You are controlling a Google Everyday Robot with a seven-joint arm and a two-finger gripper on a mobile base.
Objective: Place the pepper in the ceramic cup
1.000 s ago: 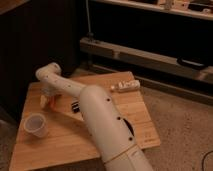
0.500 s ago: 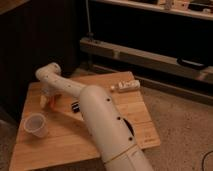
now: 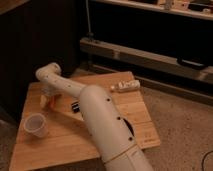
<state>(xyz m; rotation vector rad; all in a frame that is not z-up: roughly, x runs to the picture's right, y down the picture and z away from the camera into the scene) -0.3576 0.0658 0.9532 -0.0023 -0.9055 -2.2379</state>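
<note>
Pepper [image 3: 44, 101], slender orange taper at the pincer [image 3: 48, 100], grip indiscernible, beside round white ceramic cup [image 3: 36, 125].

We're in what looks like a robot lab or workshop: a low wooden table [image 3: 125, 107] on speckled flooring [image 3: 185, 115], dark metal shelving [image 3: 150, 50] behind, and the gripper [image 3: 49, 100] down at the table's far left beside a white cup [image 3: 36, 125].
</note>
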